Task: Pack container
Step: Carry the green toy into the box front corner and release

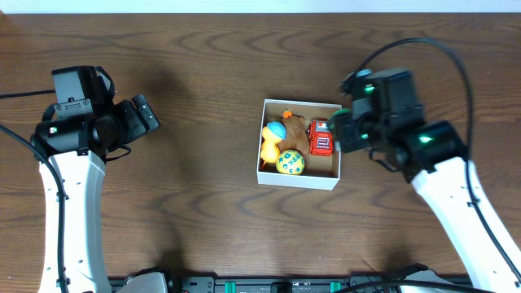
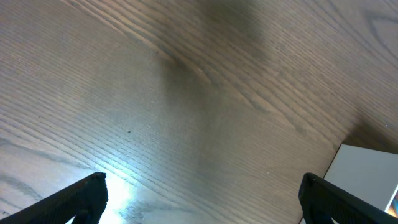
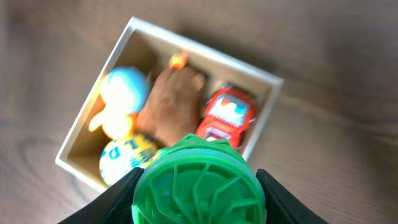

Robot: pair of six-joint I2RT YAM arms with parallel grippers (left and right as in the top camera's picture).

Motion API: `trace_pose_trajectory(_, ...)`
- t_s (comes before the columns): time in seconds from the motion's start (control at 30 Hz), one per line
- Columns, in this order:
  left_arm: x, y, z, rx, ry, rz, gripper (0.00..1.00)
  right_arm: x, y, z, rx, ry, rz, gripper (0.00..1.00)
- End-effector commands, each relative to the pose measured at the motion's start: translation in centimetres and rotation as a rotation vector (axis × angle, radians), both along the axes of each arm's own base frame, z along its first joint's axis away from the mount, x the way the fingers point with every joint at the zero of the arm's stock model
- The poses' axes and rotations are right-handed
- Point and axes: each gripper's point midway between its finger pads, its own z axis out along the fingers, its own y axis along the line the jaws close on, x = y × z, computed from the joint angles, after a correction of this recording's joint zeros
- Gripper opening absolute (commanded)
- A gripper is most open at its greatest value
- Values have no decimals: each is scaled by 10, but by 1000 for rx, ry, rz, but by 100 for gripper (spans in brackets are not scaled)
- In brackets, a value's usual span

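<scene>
The container (image 1: 329, 179) is a small square white-walled box with a tan inside at mid-table; it also shows in the right wrist view (image 3: 273, 81). Inside lie a red toy car (image 1: 321, 137), a brown plush (image 1: 295, 135), a blue-and-orange toy (image 1: 273, 138) and a yellow patterned ball (image 1: 291, 163). My right gripper (image 3: 198, 186) is shut on a green ribbed round toy (image 3: 199, 183) and holds it above the box's right side. My left gripper (image 2: 199, 196) is open and empty over bare wood, left of the box.
The brown wooden table (image 1: 203, 203) spreads all round the box. A corner of the white box (image 2: 367, 177) shows at the right edge of the left wrist view. Cables loop behind the right arm (image 1: 456, 65).
</scene>
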Motion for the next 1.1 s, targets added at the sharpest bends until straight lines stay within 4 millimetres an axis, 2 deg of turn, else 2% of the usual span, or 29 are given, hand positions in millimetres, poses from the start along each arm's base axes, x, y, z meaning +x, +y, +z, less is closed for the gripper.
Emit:
trace_pose_trajectory(0.0, -2, 0, -5, -8, 16, 6, 98, -4, 12, -24, -70, 61, 64, 8)
trace_pose_trajectory(0.13, -2, 0, -5, -7, 16, 6, 98, -13, 19, -57, -123, 180, 98, 8)
trace_pose_trajectory(0.27, -2, 0, -5, -8, 16, 6, 98, -18, 20, -82, -163, 263, 117, 9)
trace_pose_trajectory(0.3, -2, 0, -5, -8, 16, 6, 98, -19, 19, -87, -171, 280, 117, 15)
trace_pose_trajectory(0.37, -2, 0, -5, -8, 16, 6, 98, -20, 19, -93, -180, 300, 117, 36)
trace_pose_trajectory(0.43, -2, 0, -5, -7, 16, 6, 98, -20, 18, -95, -184, 309, 116, 42)
trace_pose_trajectory(0.5, -2, 0, -5, -7, 16, 6, 98, -19, 18, -95, -184, 305, 116, 63)
trace_pose_trajectory(0.53, -2, 0, -5, -7, 16, 6, 98, -19, 18, -94, -184, 299, 123, 69)
trace_pose_trajectory(0.7, -2, 0, -5, -8, 16, 6, 98, -13, 21, -88, -185, 269, 151, 74)
trace_pose_trajectory(0.83, -2, 0, -5, -8, 16, 6, 98, -1, 28, -68, -167, 214, 159, 67)
trace_pose_trajectory(0.9, -2, 0, -5, -7, 16, 6, 98, 4, 36, -53, -153, 180, 197, 59)
trace_pose_trajectory(0.97, -2, 0, -5, -8, 16, 6, 98, 6, 47, -39, -135, 145, 251, 39)
trace_pose_trajectory(1.03, -2, 0, -5, -8, 16, 6, 98, 6, 59, -28, -122, 115, 292, 6)
trace_pose_trajectory(1.07, -2, 0, -5, -7, 16, 7, 98, 4, 64, -25, -120, 106, 308, 1)
